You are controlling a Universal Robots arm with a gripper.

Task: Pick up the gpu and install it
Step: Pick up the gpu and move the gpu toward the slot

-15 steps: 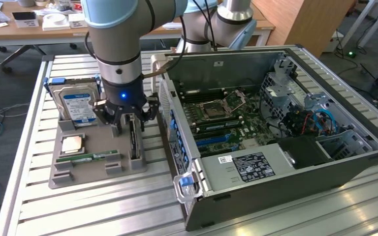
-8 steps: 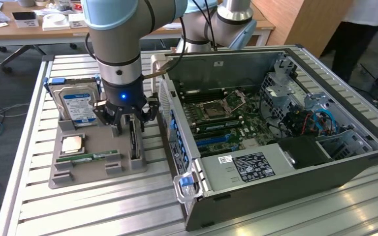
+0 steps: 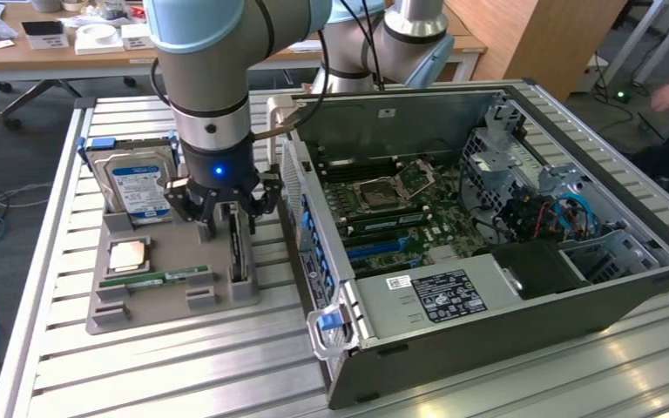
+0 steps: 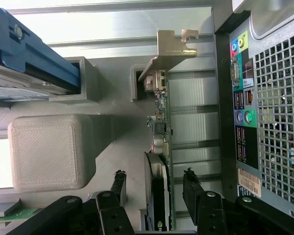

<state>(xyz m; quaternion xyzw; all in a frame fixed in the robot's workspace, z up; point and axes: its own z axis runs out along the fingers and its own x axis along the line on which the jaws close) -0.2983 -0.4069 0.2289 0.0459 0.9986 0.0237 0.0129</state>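
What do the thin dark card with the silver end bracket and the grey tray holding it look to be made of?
The dark gpu card looks like matt circuit board, studded with small components. Its silver end bracket looks like bent sheet metal, dully shiny. The grey tray seems matt plastic, possibly printed: finely textured.

The gpu (image 3: 238, 257) is seen as a thin, dark circuit board fitted with a silver metal end bracket (image 4: 172, 46). It is stood on its long edge in a slot of the grey holder (image 3: 160, 311), just beside the open computer case (image 3: 428, 370).
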